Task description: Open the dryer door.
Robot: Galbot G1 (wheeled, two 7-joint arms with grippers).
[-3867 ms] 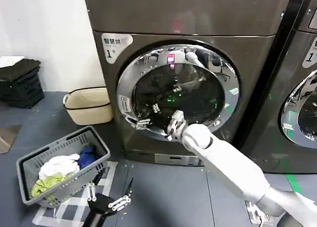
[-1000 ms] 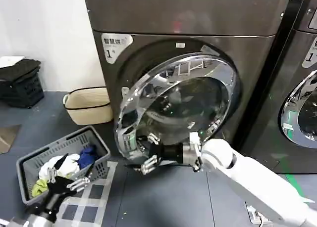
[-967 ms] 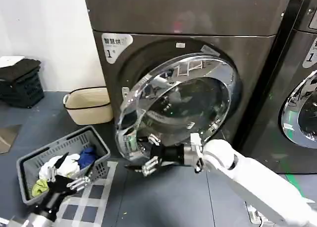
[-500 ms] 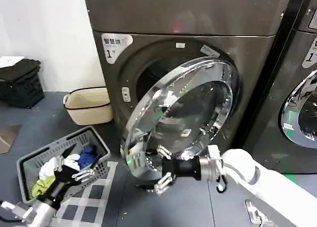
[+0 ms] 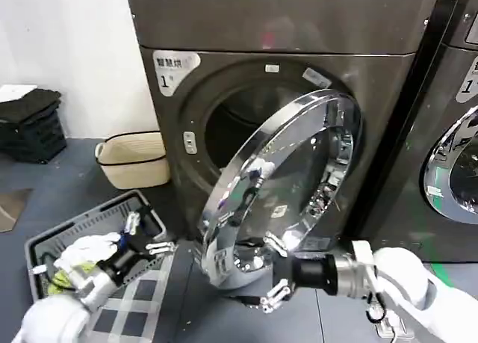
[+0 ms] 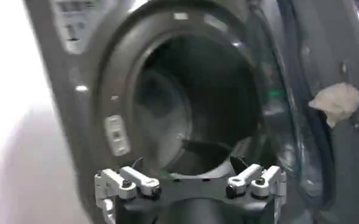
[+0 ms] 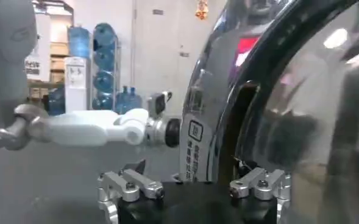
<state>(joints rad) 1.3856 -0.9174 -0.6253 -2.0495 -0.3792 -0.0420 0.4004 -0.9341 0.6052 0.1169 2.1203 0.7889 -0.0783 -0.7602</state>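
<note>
Head view: the dryer takes the centre of the room, a dark metallic front-loader with its drum mouth exposed. A second machine stands just beside it on the right. The door is hinged on its right side and stands swung out about halfway, chrome rim toward the camera, free edge low and to the left.

The right gripper sits at the lower free edge of the door, fingers spread apart, one above and one below the rim bottom. Right wrist view: the jaws stand wide, straddling the door's edge; whether a finger touches the chrome I cannot tell.

The left gripper hovers over the near rim of the grey laundry basket on the floor at lower left, fingers apart, holding nothing. Left wrist view: it faces the open drum, well apart from the door. A cream basket sits against the wall behind.

Step, by my judgement: mid-swing, latch released, door part open. Next move likely calls for the right arm to carry the free edge on round its hinge arc, toward the right, without letting the rim slip out of the open fingers.

Writing: a white sticker at the front panel's upper left reads "1" under characters too small to read. A small sticker on the door rim is illegible.
</note>
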